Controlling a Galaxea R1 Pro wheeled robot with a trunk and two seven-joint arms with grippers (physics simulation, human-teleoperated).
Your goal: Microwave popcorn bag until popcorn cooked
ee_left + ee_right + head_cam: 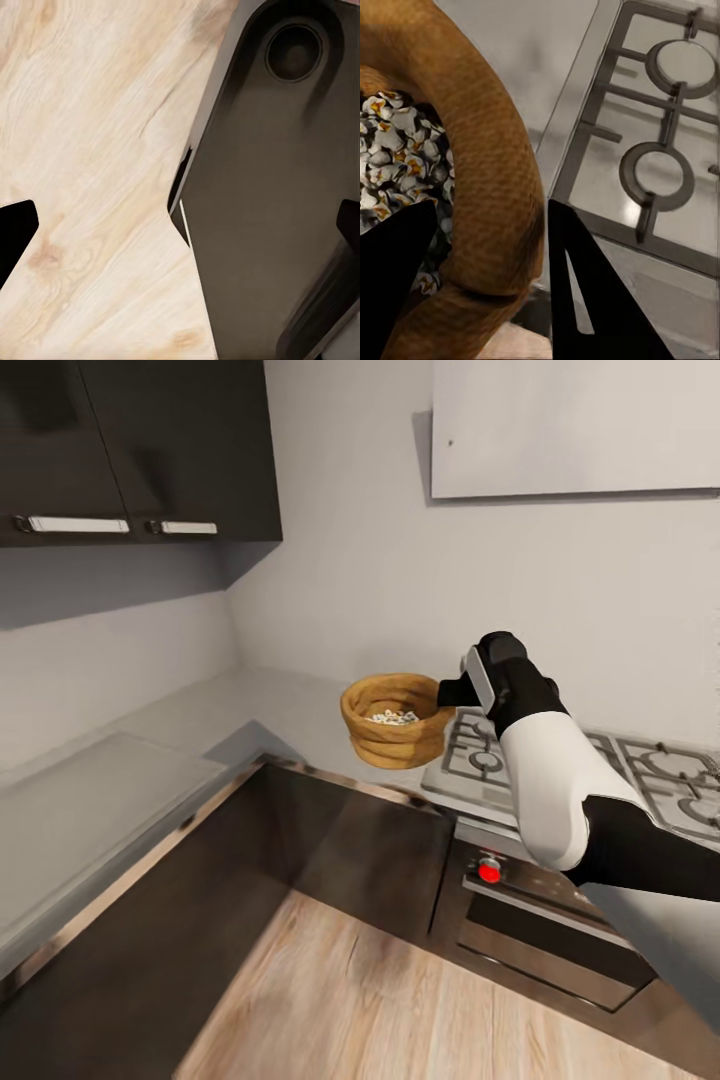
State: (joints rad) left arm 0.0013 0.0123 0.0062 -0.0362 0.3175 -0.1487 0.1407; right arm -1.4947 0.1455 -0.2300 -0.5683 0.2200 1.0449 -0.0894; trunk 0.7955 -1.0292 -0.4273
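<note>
Right gripper (487,289): fingers clamped on rim of squat tan ring-folded popcorn bag (395,720); white kernels (397,165) inside
Left fingers: apart, over wooden floor (82,150)
Carry: level, slow; mouth up

Popcorn bag (397,720) rim sits between my right gripper (491,281) fingers, popcorn (397,176) inside. Stove grates (660,142) just beside, countertop (250,705) beyond.

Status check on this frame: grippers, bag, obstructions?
Right gripper shut on rim of tan ring-folded popcorn bag, white popcorn inside. Left gripper open over wooden floor. Nothing blocking visible.
</note>
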